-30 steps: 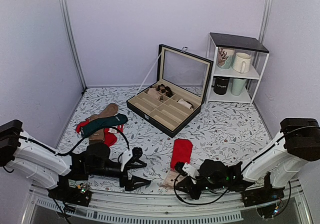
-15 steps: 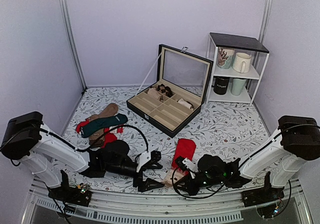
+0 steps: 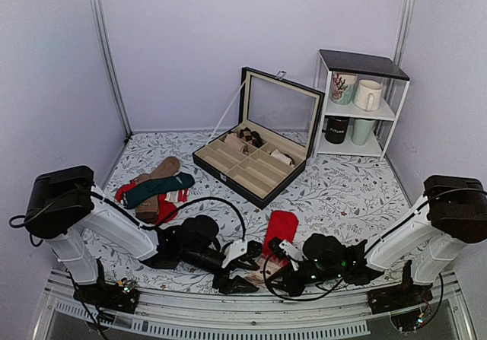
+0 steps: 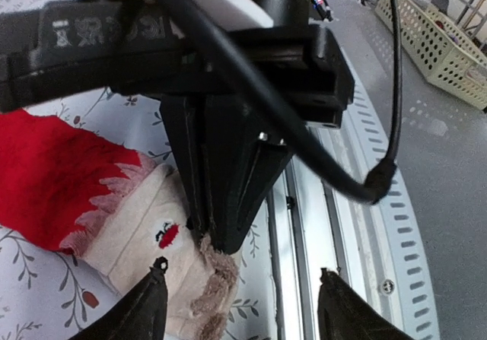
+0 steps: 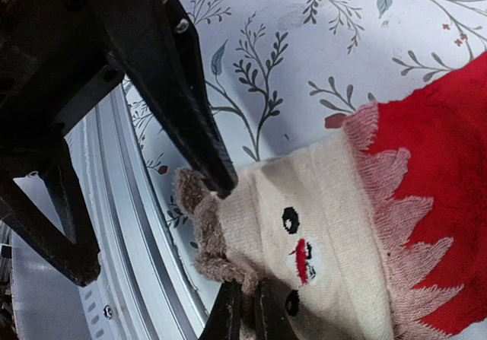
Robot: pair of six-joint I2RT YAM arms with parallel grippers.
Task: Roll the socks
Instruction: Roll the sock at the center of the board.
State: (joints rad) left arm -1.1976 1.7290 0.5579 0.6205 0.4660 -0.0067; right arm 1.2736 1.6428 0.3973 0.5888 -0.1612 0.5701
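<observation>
The red fuzzy socks (image 3: 280, 228) lie flat near the table's front edge, their beige cuff (image 3: 262, 263) pointing at the rail. In the right wrist view the cuff (image 5: 319, 233) shows a small stitched face, next to the red part (image 5: 445, 173). My right gripper (image 5: 247, 313) is shut on the cuff's brown fuzzy edge; it also shows in the top view (image 3: 271, 268). My left gripper (image 4: 242, 275) is open, its fingers either side of the cuff's end (image 4: 144, 230) and of the right gripper's fingers (image 4: 221, 173). In the top view the left gripper (image 3: 246, 269) sits just left of the cuff.
A pile of green, brown and striped socks (image 3: 156, 190) lies at the left. An open black compartment box (image 3: 255, 161) stands mid-table. A white shelf with mugs (image 3: 358, 104) stands at the back right. The metal front rail (image 3: 228, 309) runs just below both grippers.
My left arm has swept right along the front edge until its open gripper reached the cuff. My right gripper has stayed at the cuff, shifting slightly.
</observation>
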